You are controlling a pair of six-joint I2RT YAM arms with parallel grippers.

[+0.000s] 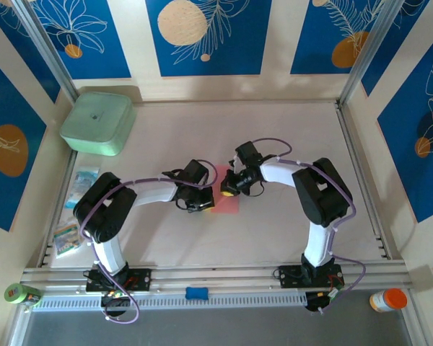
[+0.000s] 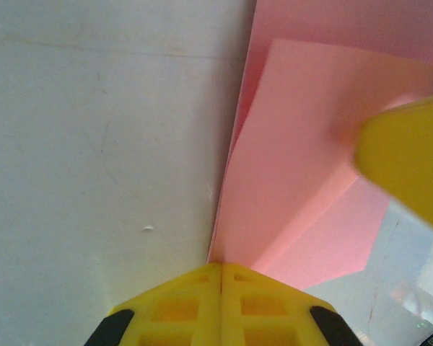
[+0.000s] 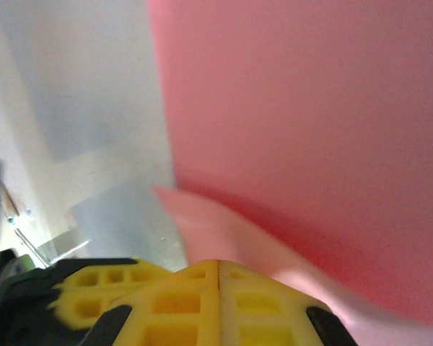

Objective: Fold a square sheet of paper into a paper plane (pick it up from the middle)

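Square sheet of paper (image 1: 226, 201): pink-red, matte, partly folded, one layer lifted over another. Lies at the centre of the table (image 1: 296, 144), between the two end effectors.
Left end effector (image 2: 221, 275): yellow fingers pressed together, tips meeting the sheet's near corner; cannot tell whether any paper is pinched.
Right end effector (image 3: 218, 272): fingers likewise closed, tips against a raised flap, grip on it unclear. One yellow finger (image 2: 411, 155) sits blurred over the upper layer in the left wrist view.
Mint-green square box (image 1: 98, 123): far left corner, well apart from the sheet.
Clear printed packets (image 1: 81, 184): left table edge.
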